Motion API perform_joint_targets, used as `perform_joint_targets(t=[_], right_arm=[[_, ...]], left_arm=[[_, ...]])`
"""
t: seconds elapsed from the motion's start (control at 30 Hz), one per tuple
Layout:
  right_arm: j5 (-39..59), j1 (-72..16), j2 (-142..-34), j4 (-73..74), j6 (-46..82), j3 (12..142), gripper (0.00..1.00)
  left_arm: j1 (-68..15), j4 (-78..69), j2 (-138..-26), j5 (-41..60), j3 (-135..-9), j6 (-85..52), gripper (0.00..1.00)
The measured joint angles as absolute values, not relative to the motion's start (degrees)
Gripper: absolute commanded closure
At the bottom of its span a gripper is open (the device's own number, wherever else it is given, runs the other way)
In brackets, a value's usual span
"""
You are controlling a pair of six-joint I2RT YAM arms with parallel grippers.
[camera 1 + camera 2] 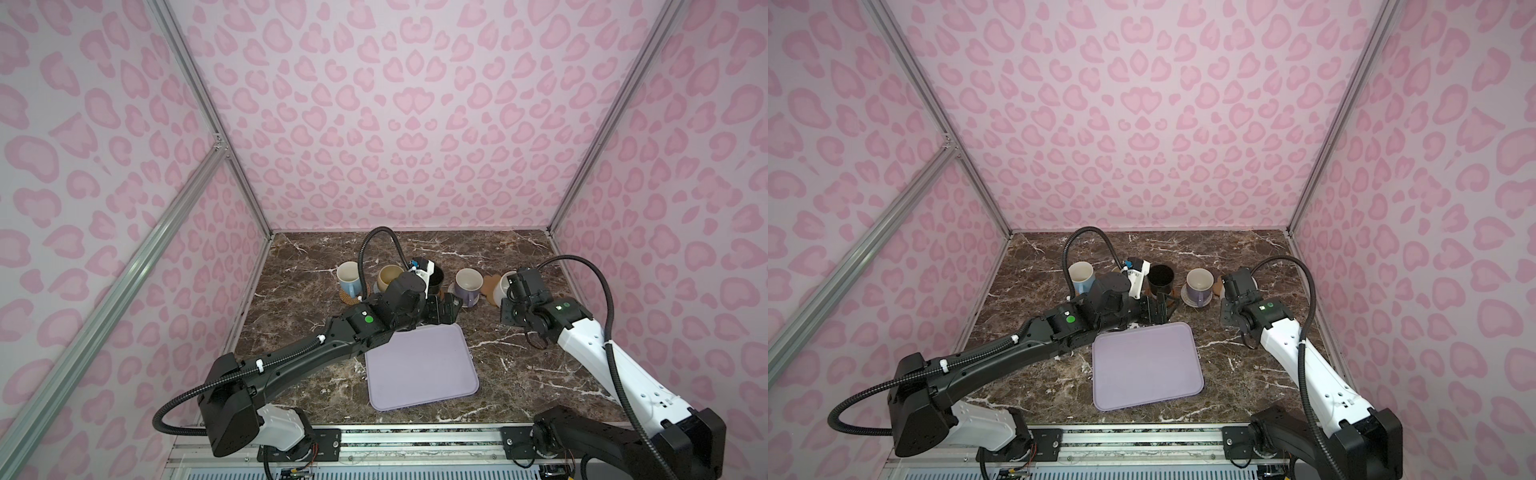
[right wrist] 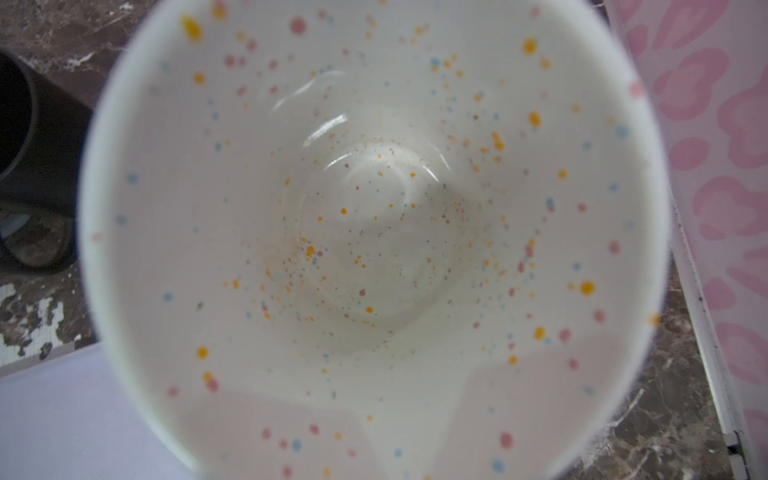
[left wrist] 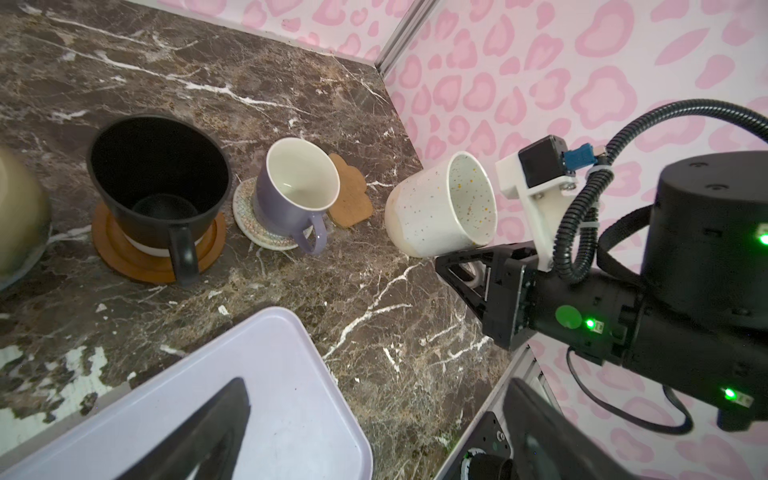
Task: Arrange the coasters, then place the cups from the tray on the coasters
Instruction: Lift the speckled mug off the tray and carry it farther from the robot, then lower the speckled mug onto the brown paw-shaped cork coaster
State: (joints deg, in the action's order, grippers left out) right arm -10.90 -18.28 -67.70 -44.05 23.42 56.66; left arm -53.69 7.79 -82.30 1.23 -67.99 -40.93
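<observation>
**Item 1. speckled cream-white mug** [image 2: 374, 228]: filling the right wrist view, mouth toward the lens. The right gripper [image 3: 465, 270] is pinching it by the handle, jaws pressed together on the loop. It is holding the mug tilted and clear of the table, near the tan flower-shaped coaster [image 3: 349, 199] but not on it. That coaster is lying bare, just beside the lavender mug [image 3: 291, 195].

**Item 2. lavender tray** [image 1: 419, 365]: lying empty in both top views, with all 5 mugs off it.

**Item 3. left gripper** [image 1: 442, 308]: hanging with jaws spread wide and nothing between them, between the tray's far edge and the black mug [image 3: 158, 183].

**Item 4. row along the far side:**
- The light blue mug [image 1: 348, 277] is standing on the orange woven coaster [image 1: 347, 297].
- The black mug is sitting on the brown wooden disc [image 3: 124, 249].
- The lavender mug is sitting off-centre on the cream woven coaster [image 3: 249, 220].
- The pale yellow mug [image 1: 389, 276] is standing in line. The left arm is hiding most of its mat, and the pale sliver at its foot is probably the blue-grey woven coaster [image 3: 29, 268].

**Status:** the coasters are looking arranged and 4 of 5 cups are looking placed. 1 step is remaining: righting the speckled mug, seating it on the flower mat and letting go.
</observation>
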Motion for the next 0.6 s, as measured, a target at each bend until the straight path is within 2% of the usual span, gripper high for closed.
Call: perform_joint_targets(t=[0.27,0.6], right_arm=[[-6.5,-10.6,-76.9,-40.3,18.9,60.7,1.00],[-2.9,-5.1,-89.4,-38.9,12.9,68.6,1.00]], left_arm=[[-51.5,9.1,-89.5,3.7,-76.8,-39.4,0.03],[-50.7,10.4,-98.4,6.0,-84.2,-37.9,0.03]])
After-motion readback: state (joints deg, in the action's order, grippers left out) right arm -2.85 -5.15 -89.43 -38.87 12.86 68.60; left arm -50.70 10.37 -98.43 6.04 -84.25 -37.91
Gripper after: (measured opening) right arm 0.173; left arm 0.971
